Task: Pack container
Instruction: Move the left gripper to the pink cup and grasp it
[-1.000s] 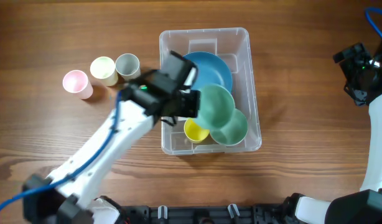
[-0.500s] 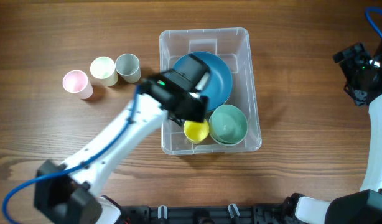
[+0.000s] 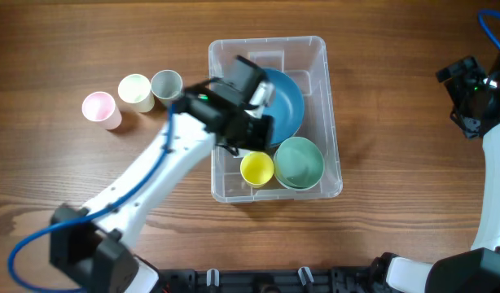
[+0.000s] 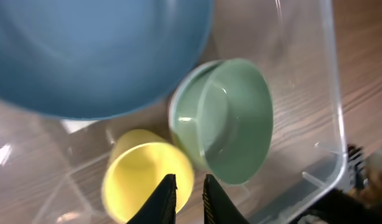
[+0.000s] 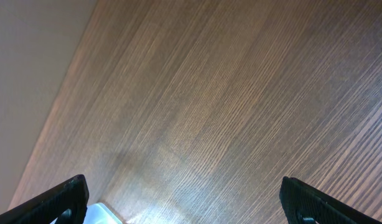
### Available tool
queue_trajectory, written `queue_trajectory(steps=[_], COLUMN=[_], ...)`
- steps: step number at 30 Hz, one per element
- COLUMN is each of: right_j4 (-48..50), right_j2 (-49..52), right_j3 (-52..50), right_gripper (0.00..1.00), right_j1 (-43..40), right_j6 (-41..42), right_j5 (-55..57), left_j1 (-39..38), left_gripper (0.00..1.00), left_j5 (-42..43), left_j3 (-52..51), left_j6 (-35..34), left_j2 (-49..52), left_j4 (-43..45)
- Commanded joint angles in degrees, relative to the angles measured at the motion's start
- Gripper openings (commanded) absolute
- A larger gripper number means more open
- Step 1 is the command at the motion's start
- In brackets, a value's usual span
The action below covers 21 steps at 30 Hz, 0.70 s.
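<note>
The clear container (image 3: 331,122) stands at the table's middle. It holds a large blue bowl (image 3: 287,98), two nested green bowls (image 3: 299,163) and a yellow cup (image 3: 256,168). My left gripper (image 3: 262,134) hovers over the container's left half, above the yellow cup. In the left wrist view its jaws (image 4: 189,186) stand a narrow gap apart and hold nothing, over the yellow cup (image 4: 141,177), next to the green bowls (image 4: 234,124) and below the blue bowl (image 4: 97,56). My right gripper (image 3: 466,98) is wide open and empty at the far right (image 5: 191,199).
Three cups stand left of the container: pink (image 3: 98,107), pale yellow-green (image 3: 134,88) and grey (image 3: 166,84). The container's wall (image 4: 331,124) rises close to the right of my left gripper. Bare wood lies under my right gripper.
My left gripper carried a green bowl to the container's near right corner, let go of it there, and still hovers close by. The right arm has not moved.
</note>
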Motion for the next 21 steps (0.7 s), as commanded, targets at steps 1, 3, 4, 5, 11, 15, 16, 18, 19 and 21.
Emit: queue_trajectory(steps=[1, 3, 4, 5, 11, 15, 16, 18, 19, 21], right_j4=[0.17, 0.15, 0.15, 0.15, 0.15, 0.15, 0.15, 0.15, 0.17, 0.15], right_j2=[0.74, 0.74, 0.74, 0.74, 0.74, 0.74, 0.74, 0.74, 0.74, 0.74], right_j3=[-0.13, -0.13, -0.13, -0.13, -0.13, -0.13, -0.13, -0.13, -0.13, -0.13], right_gripper=[1.00, 1.00, 1.00, 1.00, 1.00, 1.00, 1.00, 1.00, 1.00, 1.00], right_j1=[0.17, 0.17, 0.17, 0.17, 0.17, 0.17, 0.17, 0.17, 0.17, 0.17], right_j6=[0.79, 0.81, 0.79, 0.79, 0.79, 0.79, 0.79, 0.76, 0.79, 0.79], right_j5=[0.59, 0.59, 0.59, 0.59, 0.59, 0.59, 0.59, 0.59, 0.59, 0.59], left_j1=[-3.26, -3.85, -3.89, -3.89, -3.54, -2.14, -1.62, -0.72, -0.11, 2.86], left_gripper=[0.15, 0.15, 0.15, 0.15, 0.11, 0.13, 0.12, 0.12, 0.12, 0.27], left_j5=[-1.03, -1.03, -1.03, -1.03, -1.51, -2.73, -2.73, -3.54, -4.55, -10.32], left_j3=[0.28, 0.28, 0.28, 0.28, 0.42, 0.76, 0.85, 1.27, 1.68, 3.32], left_j6=[1.70, 1.73, 1.75, 1.79, 1.92, 1.90, 1.68, 1.68, 1.62, -0.66], left_j2=[4.76, 6.88, 7.80, 8.85, 12.00, 10.36, 9.70, 7.96, 6.88, 2.54], left_j4=[1.14, 1.60, 1.84, 2.23, 3.08, 3.08, 2.69, 1.60, 0.79, -2.78])
